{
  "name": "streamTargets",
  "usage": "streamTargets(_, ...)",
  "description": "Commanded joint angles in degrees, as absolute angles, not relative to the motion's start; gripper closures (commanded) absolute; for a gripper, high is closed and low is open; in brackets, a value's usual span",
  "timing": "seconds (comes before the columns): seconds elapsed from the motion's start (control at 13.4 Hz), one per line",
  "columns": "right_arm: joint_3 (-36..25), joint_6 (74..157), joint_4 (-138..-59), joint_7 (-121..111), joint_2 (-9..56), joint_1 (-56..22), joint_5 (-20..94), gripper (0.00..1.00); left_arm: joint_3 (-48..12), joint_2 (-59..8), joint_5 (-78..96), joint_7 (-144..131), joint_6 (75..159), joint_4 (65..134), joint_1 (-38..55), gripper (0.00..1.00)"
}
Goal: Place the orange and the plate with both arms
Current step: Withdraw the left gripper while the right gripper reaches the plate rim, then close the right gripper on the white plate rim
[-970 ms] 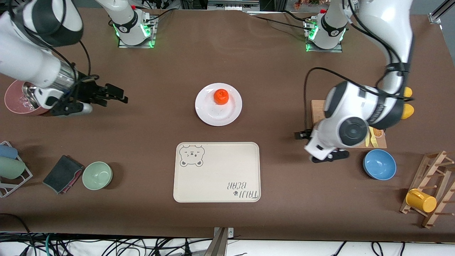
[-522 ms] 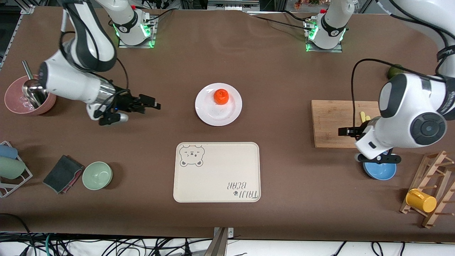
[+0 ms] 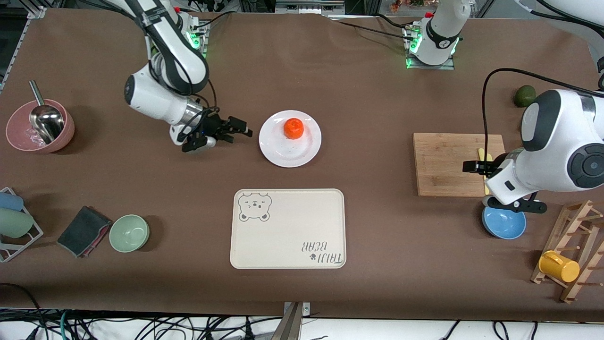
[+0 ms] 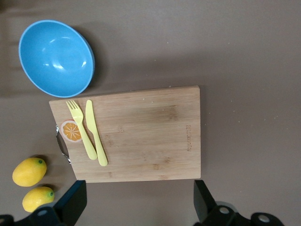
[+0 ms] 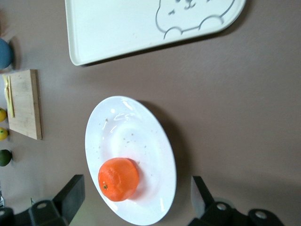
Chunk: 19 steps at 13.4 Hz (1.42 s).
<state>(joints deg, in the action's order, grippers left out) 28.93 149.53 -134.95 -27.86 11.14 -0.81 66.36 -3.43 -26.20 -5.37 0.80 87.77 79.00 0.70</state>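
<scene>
We see the right gripper with fingers spread wide and empty, well above the table just beside the plate. On that plate, on its half farther from the front camera, sits the orange. Our left gripper hangs with jaws apart over the cutting board, holding nothing, the blue bowl near it.
</scene>
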Motion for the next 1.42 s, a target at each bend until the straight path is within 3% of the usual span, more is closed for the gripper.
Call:
streamTargets(0.0, 32.07, 153.53, -137.28, -40.9, 12.56, -0.09, 79.13, 0.0, -3.87, -20.67, -6.59, 5.69, 87.1, 80.33, -0.97, 0.0)
streamTargets(0.15, 32.43, 154.07, -137.64, -53.2, 14.93, -0.09, 89.51, 0.0, -1.86, -17.51, -5.28, 5.89, 89.37, 82.51, -0.97, 0.0)
streamTargets(0.37, 32.43, 154.16, -137.46, -60.37, 16.96, -0.17, 96.14, 0.0, 0.09, -9.16, -2.37, 5.8, 98.25, 93.06, -0.09, 0.0)
streamTargets(0.6, 32.43, 154.25, -137.37, -62.65, 18.8, -0.18, 98.51, 0.0, 0.18, -5.9, -2.29, 5.63, 97.3, 95.17, 0.0, 0.0)
streamTargets(0.97, 32.52, 154.16, -136.41, -81.28, 24.78, -0.35, 115.03, 0.0, 1.05, -0.63, 0.25, 6.33, 95.89, 100.89, 0.17, 0.0)
streamTargets(1.19, 32.61, 154.25, -136.14, -81.39, 24.87, -1.05, 116.28, 0.01, 2.37, -1.14, 0.88, 6.42, 95.89, 100.81, 0.71, 0.0)
streamTargets(1.34, 32.61, 154.34, -135.27, -81.39, 24.96, -1.67, 117.41, 0.06, 2.29, -1.93, 0.88, 6.33, 95.45, 100.2, 0.44, 0.0)
